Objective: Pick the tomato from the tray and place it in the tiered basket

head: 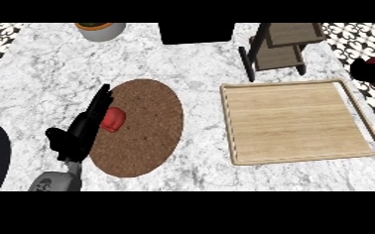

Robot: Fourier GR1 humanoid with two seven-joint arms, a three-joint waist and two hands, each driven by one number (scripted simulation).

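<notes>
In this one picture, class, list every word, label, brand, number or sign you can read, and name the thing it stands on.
None: no readable text shows anywhere.
The wooden tray, the brown round mat, the tiered basket, the pot and the black box bear no lettering.
The red tomato beside the left hand is unmarked.
The dark patterns at the top corners are ornament, not writing.

tomato (113, 119): 1 | round mat (147, 134): 1 | wooden tray (293, 124): 1 | tiered basket (282, 49): 1 | pot (100, 30): 1 | hand (81, 134): 1
</notes>
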